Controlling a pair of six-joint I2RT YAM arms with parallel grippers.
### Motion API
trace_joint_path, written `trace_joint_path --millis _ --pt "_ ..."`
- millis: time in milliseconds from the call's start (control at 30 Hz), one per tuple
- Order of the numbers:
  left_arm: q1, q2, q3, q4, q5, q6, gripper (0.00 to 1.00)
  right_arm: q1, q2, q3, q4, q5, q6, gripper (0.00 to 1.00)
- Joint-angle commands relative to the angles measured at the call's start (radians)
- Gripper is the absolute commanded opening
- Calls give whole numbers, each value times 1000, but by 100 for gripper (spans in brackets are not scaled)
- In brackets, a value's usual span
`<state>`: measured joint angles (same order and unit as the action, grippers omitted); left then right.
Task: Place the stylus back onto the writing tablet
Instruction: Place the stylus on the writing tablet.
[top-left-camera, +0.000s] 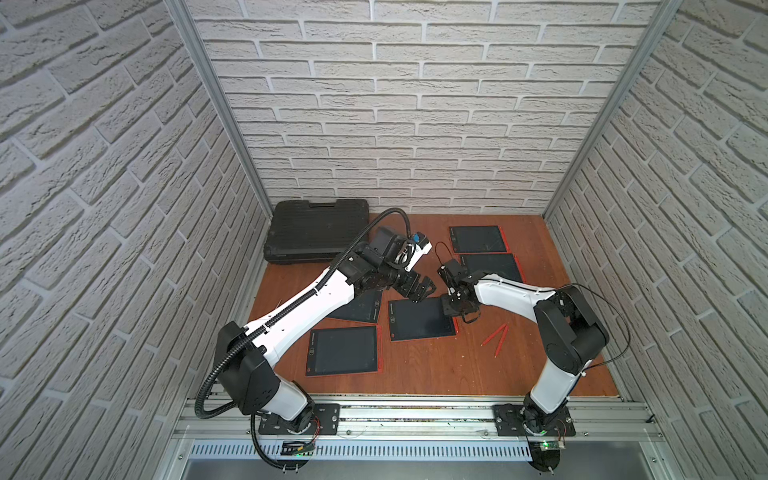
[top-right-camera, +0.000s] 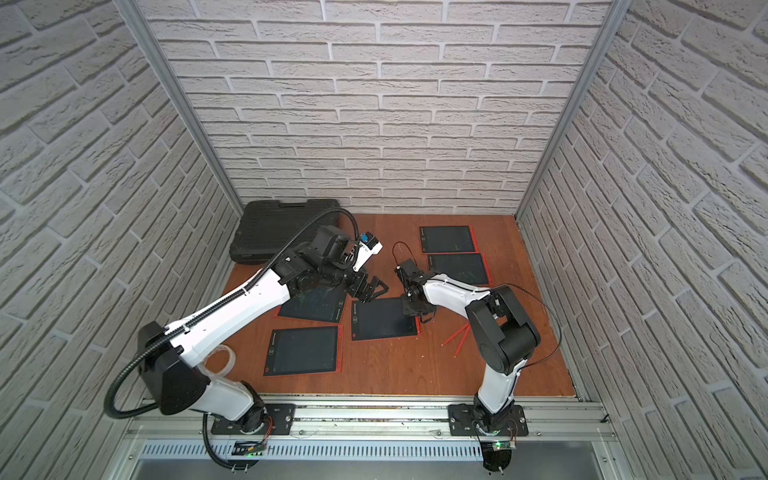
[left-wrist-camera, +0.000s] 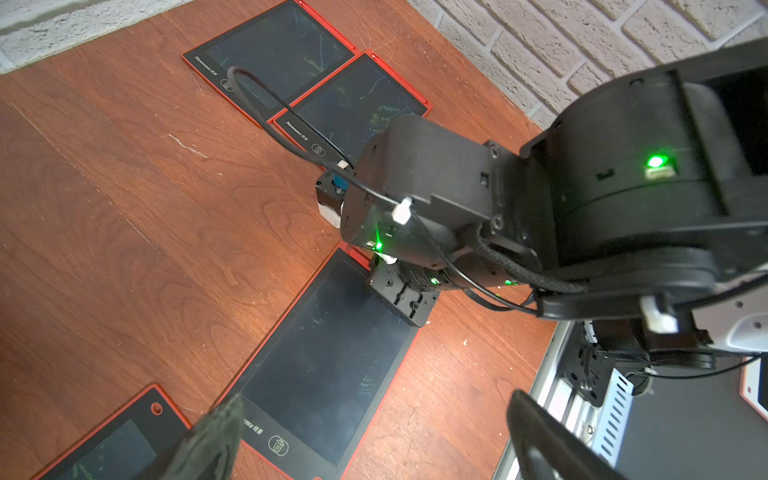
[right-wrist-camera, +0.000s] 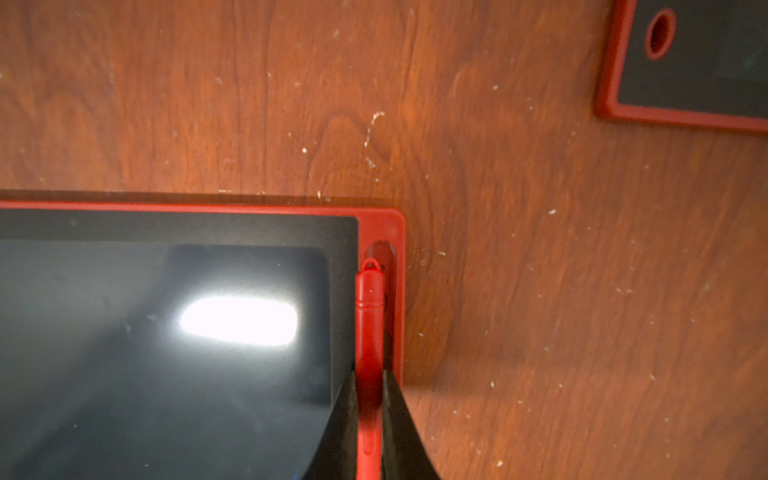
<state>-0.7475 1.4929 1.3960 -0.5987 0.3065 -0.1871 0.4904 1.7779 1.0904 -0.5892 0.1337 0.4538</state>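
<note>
I am at the seating step. My right gripper (right-wrist-camera: 369, 386) has its fingers nearly closed on the red stylus (right-wrist-camera: 369, 324), pinching its shaft from both sides. The stylus lies along the red right-hand edge of the writing tablet (right-wrist-camera: 124, 353), over the storage groove (right-wrist-camera: 384, 253) at that tablet's far right corner. It looks raised and a touch toward the screen side, not yet sunk in, though I cannot be sure. This tablet sits mid-table (top-left-camera: 415, 374).

My left gripper (top-left-camera: 424, 289) hangs over the far edge of the same tablet, fingers spread wide, holding nothing.

Next, I judge, the stylus needs a slight shift right and a press down into the groove. Then the fingers should part and lift straight up, so they do not drag it out.

Counts:
- **Tablets:** 5. They are the middle one, a far-right tablet (top-left-camera: 478, 239) touching a neighbouring tablet (top-left-camera: 494, 268), a half-hidden tablet (top-left-camera: 363, 309) under my left arm, and a near-left tablet (top-left-camera: 343, 351).
- **Styluses:** 3. They are the held one, a loose stylus (top-left-camera: 493, 335) and a spare stylus (top-left-camera: 501, 341), the last 2 meeting in a V right of the middle tablet.
- **Case:** 1 black case (top-left-camera: 316, 230), far left.
</note>
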Motion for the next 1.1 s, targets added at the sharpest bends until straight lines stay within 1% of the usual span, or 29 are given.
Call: trace_joint_path --millis 0,200,667,767,867,1067 --pt "-1 -21 -9 19 -1 4 98 -5 10 23 0 9 -15 14" --pt "-2 -20 -9 19 -2 3 98 -8 -10 5 -5 23 -15 18" --pt "-2 -19 -9 19 0 4 98 -9 -19 -2 -21 57 -26 18" --pt "-2 -20 -9 19 -1 4 98 -9 -18 1 -20 46 -28 18" --pt "-1 -19 -9 19 0 4 98 -9 -24 -4 -5 5 -41 18" --pt "-2 -20 -9 18 -2 4 98 -9 -43 -12 -9 -6 -49 23"
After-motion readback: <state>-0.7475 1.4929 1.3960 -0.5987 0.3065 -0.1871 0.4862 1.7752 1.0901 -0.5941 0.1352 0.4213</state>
